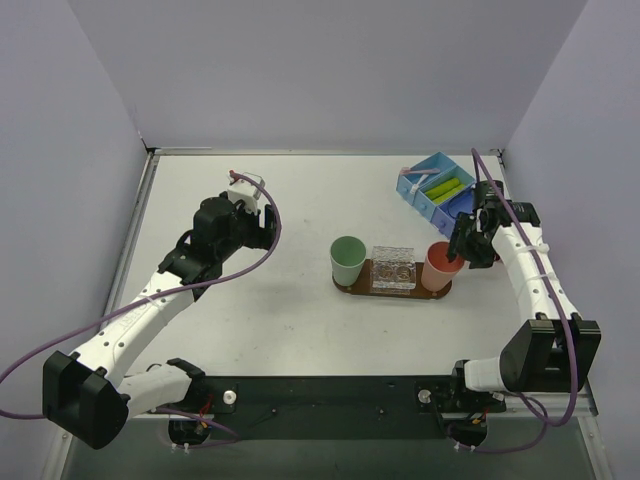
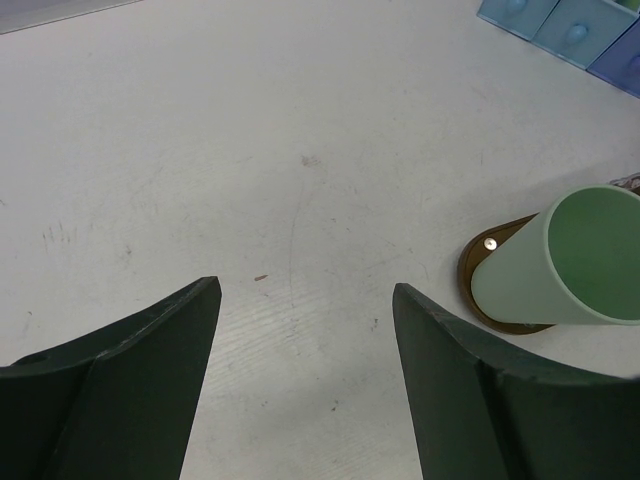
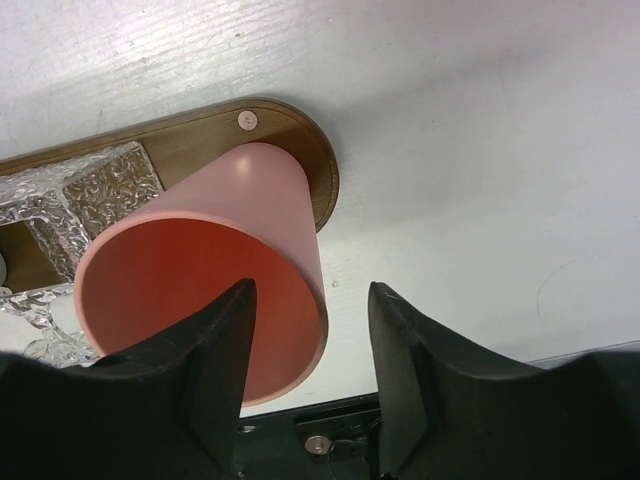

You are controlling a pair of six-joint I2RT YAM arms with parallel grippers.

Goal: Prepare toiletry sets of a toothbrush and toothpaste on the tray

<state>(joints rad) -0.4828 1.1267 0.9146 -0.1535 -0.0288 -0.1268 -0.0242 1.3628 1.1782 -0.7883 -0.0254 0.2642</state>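
The dark brown oval tray [image 1: 360, 288] lies at table centre with a mint-green cup [image 1: 347, 258], a clear glass holder [image 1: 393, 267] and a pink cup [image 1: 440, 265] on it. Lime-green toothpaste tubes [image 1: 445, 187] lie in the blue bin [image 1: 420, 205] at the back right. A thin pale stick, likely a toothbrush [image 1: 416, 172], shows at the bin's left end. My right gripper [image 1: 464, 243] is open, its jaws either side of the pink cup's [image 3: 250, 190] right rim [image 3: 310, 290]. My left gripper [image 1: 262, 225] is open and empty over bare table [image 2: 305, 290], left of the tray [image 2: 478, 272].
The mint-green cup [image 2: 570, 260] stands on the tray's left end, right of my left fingers. The blue bin's drawers show at the far right in the left wrist view [image 2: 560, 25]. Grey walls enclose the table on three sides. A black base rail runs along the near edge.
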